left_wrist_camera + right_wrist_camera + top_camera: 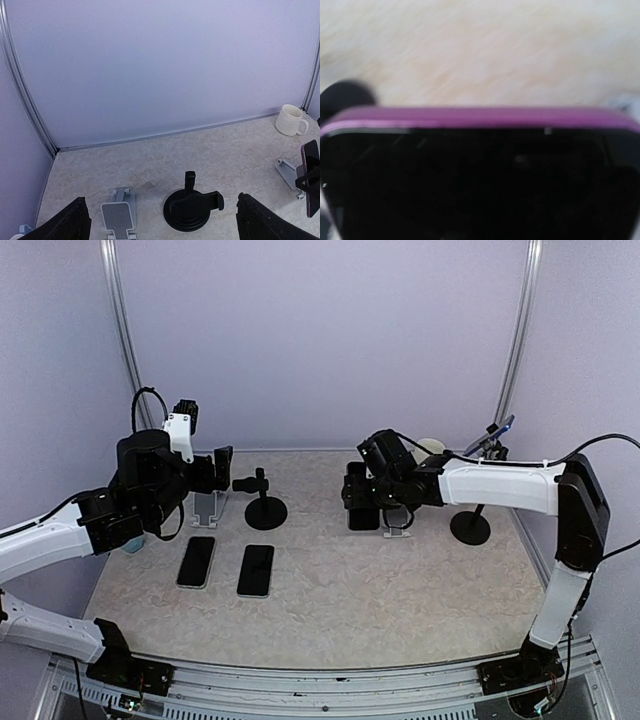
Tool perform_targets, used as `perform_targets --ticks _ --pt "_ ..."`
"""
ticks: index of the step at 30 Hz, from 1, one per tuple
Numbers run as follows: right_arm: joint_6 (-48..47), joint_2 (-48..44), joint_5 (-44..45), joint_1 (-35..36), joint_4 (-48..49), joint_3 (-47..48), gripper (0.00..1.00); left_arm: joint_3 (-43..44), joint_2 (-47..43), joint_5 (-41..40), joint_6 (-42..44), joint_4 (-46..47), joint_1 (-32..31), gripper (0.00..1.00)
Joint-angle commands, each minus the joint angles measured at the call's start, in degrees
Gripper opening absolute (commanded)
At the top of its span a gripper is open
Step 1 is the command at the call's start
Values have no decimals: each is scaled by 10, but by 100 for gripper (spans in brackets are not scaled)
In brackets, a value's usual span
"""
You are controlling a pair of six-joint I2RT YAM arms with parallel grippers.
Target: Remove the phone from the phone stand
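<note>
— From above, what's the left gripper (222, 472) doing?
— Hanging just beside the white stand (208, 506), holding nothing. The right gripper (358, 496) is down at the phone (362, 514), which is off its phone stand (397, 527) mid-table.
— Pinching it?
— I can't tell from there.
— And the left wrist view?
— Its fingers (67, 225) are spread wide. The phone, purple-edged, stands at the far right with something black across it.
— Right wrist?
— Blurred. The phone's purple top edge fills the frame, close under the gripper. I can't make out the grip.
</note>
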Motion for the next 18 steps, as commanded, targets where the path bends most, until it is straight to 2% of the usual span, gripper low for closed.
perform_targets --ticks 1,9,18 --pt "76 9 -7 48 -16 10 71 -9 -14 -9 -9 12 -4 99" --pt "165 77 10 103 -87 73 71 -11 -20 -12 -9 12 -3 99" --pt "206 141 -8 131 -111 97 73 -15 -27 -9 -16 12 -4 99"
